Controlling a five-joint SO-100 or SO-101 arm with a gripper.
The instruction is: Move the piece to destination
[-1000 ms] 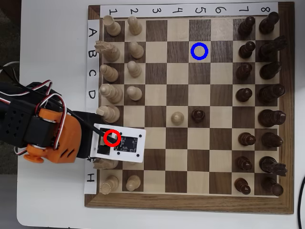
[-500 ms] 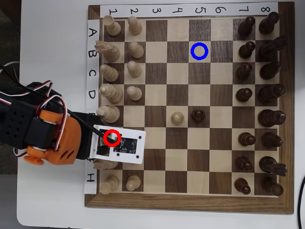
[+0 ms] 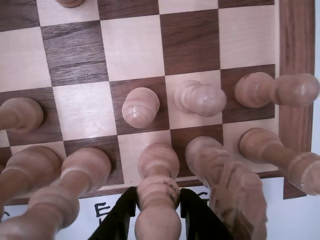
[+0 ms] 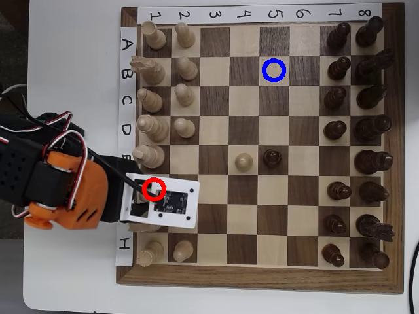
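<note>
The piece [image 3: 158, 167] is a slim pale wooden chessman standing in the board's edge row, at the bottom centre of the wrist view. My gripper [image 3: 158, 195] has its two black fingers [image 3: 122, 215] tight against both sides of the piece's upper stem. In the overhead view the gripper [image 4: 145, 191] is at the board's left edge, under a red ring [image 4: 154, 189]. The white wrist plate hides the piece there. The destination, a blue ring [image 4: 273, 70], marks a light square far up and to the right, with nothing on it.
Pale pieces crowd both sides of the held one in the wrist view: a tall one to the right [image 3: 227, 192] and one to the left [image 3: 75, 187]. A pale pawn [image 4: 243, 161] and a dark pawn [image 4: 272, 157] stand mid-board. Dark pieces [image 4: 357, 131] fill the right columns.
</note>
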